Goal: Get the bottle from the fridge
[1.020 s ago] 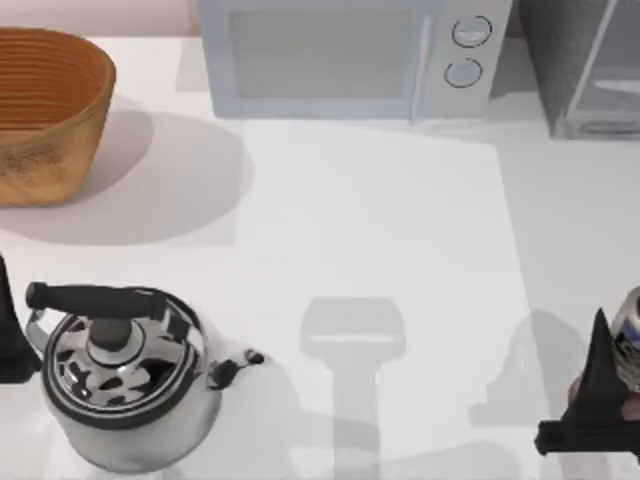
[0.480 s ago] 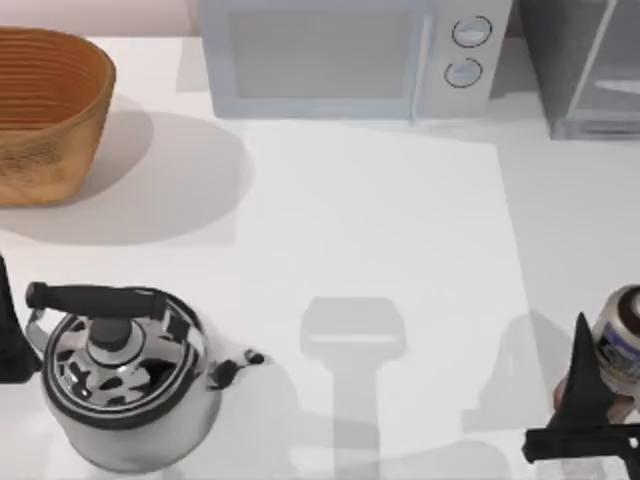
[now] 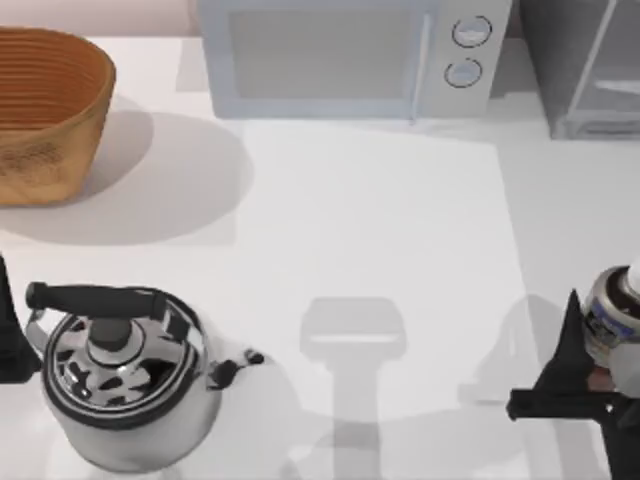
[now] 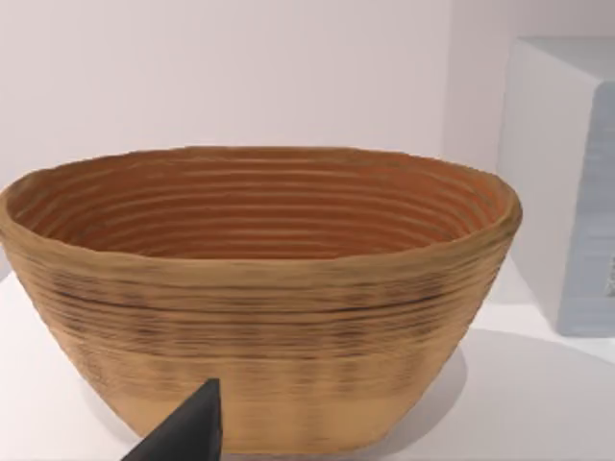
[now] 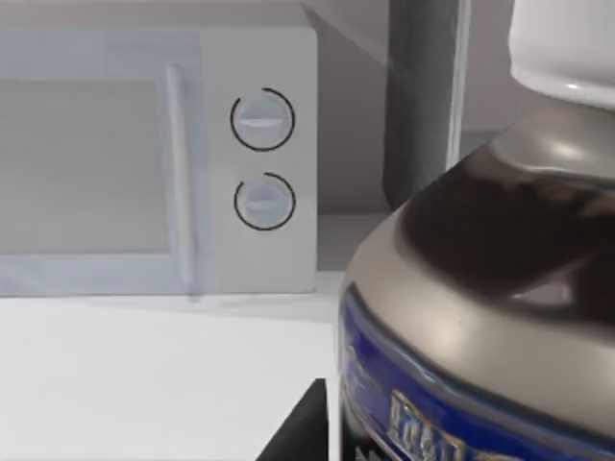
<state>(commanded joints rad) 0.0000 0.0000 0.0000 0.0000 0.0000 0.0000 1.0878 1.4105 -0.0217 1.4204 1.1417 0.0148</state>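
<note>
- The small round bottle (image 3: 612,318) with the white cap, silvery-grey shoulder and dark bluish label is sitting at the right edge of the white bench (image 3: 380,250), near its front, upright between the fingers of the right end effector (image 3: 600,360); it is outside the fridge.
- The right end effector is grasping the bottle: a dark pointed finger (image 3: 572,345) is pressing against the bottle's left side, and in the right wrist view the bottle (image 5: 480,288) is looming right against the dark fingertip (image 5: 303,427).
- The dark grey boxy fridge (image 3: 585,65) with the lighter silver-grey framed door panel is standing well beyond the right end effector, at the bench's far right corner; in the right wrist view its dark edge (image 5: 423,96) is rising behind the bottle.
- The pale microwave (image 3: 350,55) with two round knobs is standing just left of the fridge, far ahead of the right end effector.
- The shiny steel kettle (image 3: 125,380) with the black handle is standing well away to the left of the right end effector, just beside the left end effector (image 3: 12,340).
- The left end effector is parking at the bench's left edge; I cannot tell whether it is released or clenched.
- The woven brown oval basket (image 3: 45,110) is resting well beyond the left end effector, at the far left.
</note>
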